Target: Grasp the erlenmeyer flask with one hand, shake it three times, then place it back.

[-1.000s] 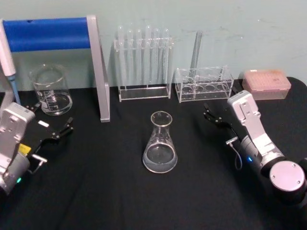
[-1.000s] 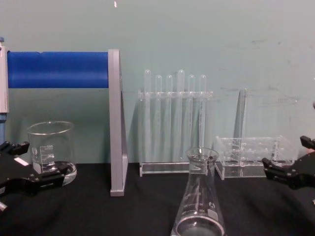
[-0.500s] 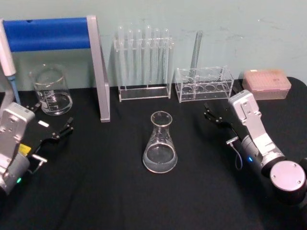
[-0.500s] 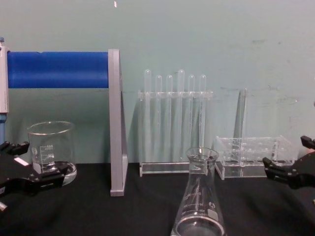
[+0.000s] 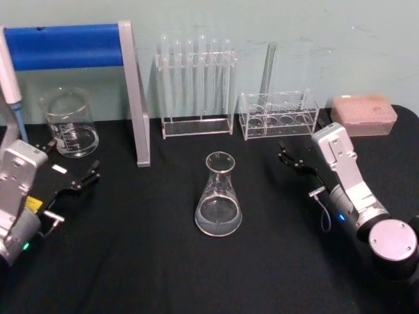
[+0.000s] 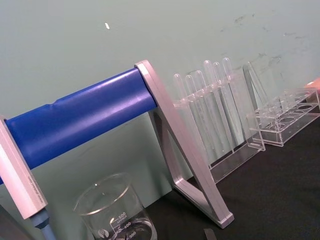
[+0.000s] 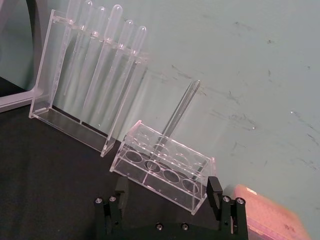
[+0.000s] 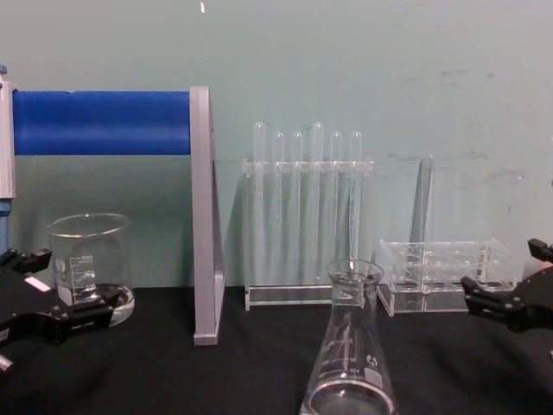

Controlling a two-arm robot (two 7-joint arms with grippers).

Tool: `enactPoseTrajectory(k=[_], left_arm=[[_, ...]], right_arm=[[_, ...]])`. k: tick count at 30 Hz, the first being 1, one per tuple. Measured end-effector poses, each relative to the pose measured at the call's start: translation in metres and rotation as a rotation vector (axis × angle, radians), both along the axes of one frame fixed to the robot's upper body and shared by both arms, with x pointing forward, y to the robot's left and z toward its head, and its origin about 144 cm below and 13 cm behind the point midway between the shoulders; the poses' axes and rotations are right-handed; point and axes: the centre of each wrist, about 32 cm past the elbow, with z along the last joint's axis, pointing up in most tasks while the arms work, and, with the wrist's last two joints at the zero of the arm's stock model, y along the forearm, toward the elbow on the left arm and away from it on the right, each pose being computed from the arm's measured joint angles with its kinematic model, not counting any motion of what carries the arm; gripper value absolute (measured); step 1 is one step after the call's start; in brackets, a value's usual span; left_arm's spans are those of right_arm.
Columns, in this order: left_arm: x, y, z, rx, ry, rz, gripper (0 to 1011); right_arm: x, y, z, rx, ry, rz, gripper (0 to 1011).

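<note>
The clear glass erlenmeyer flask (image 5: 218,196) stands upright on the black table, near the middle; the chest view has it low at centre (image 8: 350,363). My right gripper (image 5: 288,157), the hand with the grey cable, is held open above the table to the flask's right, well apart from it, with nothing between its fingers. The chest view catches it at the right edge (image 8: 514,277), and in the right wrist view it (image 7: 166,186) faces a small tube rack. My left gripper (image 5: 71,160) lies open at the far left, beside a beaker (image 5: 69,123), also seen in the chest view (image 8: 56,290).
A grey stand with a blue roll (image 5: 134,98) rises at the back left, with a pipette (image 5: 12,85) beside it. Behind the flask stand a tall test-tube rack (image 5: 196,85) and a low clear rack (image 5: 278,114). A pink tip box (image 5: 363,114) sits back right.
</note>
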Motion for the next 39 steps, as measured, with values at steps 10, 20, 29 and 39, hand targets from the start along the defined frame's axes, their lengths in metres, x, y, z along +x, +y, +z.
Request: enactPoseTrajectory(k=[10, 20, 29, 39], left_arm=[[0.0000, 0.0000, 0.0000, 0.000, 0.000, 0.000, 1001], [0.0000, 0.0000, 0.0000, 0.000, 0.000, 0.000, 1001], [0.0000, 0.0000, 0.0000, 0.000, 0.000, 0.000, 1001], [0.0000, 0.0000, 0.0000, 0.000, 0.000, 0.000, 1001]], right_arm=[[0.0000, 0.0000, 0.0000, 0.001, 0.000, 0.000, 1003], [0.0000, 0.0000, 0.0000, 0.001, 0.000, 0.000, 1003], [0.0000, 0.0000, 0.0000, 0.001, 0.000, 0.000, 1002], [0.0000, 0.0000, 0.0000, 0.001, 0.000, 0.000, 1003]])
